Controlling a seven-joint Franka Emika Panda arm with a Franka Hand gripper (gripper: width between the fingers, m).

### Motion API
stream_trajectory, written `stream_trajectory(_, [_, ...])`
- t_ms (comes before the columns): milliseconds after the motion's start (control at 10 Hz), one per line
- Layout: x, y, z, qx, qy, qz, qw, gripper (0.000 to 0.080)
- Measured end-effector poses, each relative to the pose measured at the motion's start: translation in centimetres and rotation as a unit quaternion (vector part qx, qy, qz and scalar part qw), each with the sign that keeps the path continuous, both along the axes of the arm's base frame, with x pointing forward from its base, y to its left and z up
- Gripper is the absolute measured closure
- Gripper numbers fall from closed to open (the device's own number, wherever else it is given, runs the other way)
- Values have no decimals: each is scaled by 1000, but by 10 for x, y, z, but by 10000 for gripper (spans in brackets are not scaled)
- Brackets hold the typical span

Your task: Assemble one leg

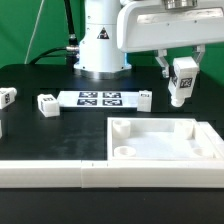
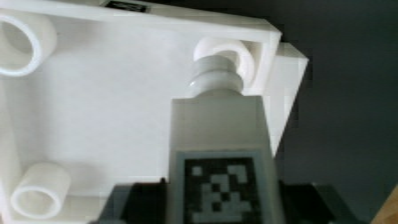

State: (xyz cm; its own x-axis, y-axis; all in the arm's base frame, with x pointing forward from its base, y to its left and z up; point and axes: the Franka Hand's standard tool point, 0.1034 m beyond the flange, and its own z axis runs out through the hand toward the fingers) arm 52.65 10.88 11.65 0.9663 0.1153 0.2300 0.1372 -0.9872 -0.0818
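Observation:
My gripper (image 1: 180, 68) is shut on a leg (image 1: 182, 80), a short white post with a black-and-white tag, and holds it in the air above the far right corner of the large white panel (image 1: 165, 150). In the wrist view the leg (image 2: 221, 130) points its round threaded tip toward the panel's corner socket (image 2: 228, 50), a little short of it. The black fingers (image 2: 134, 200) flank the tagged end. Three more legs lie on the table: one at the exterior view's far left (image 1: 7, 97), one beside it (image 1: 47, 104), one right of the marker board (image 1: 145, 99).
The marker board (image 1: 99, 98) lies at the back centre before the robot's base (image 1: 100, 45). A long white rail (image 1: 50, 172) runs along the front edge. The panel (image 2: 107, 110) shows further round sockets (image 2: 18, 45).

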Motion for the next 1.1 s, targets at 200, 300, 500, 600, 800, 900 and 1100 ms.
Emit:
stream_trajectory(200, [4, -3, 1, -4, 0, 15, 1000, 509])
stream_trajectory(300, [21, -4, 4, -3, -9, 23, 1000, 509])
stream_trajectory(500, [52, 0, 4, 1, -11, 28, 1000, 509])
stream_trajectory(600, [67, -1, 4, 2, -14, 30, 999, 509])
stream_trajectory(800, [84, -1, -1, 3, -21, 32, 999, 509])
stream_trajectory(900, [88, -2, -3, 2, -27, 35, 999, 509])
stream_trajectory(1100, [89, -3, -3, 1, -48, 32, 998, 509])
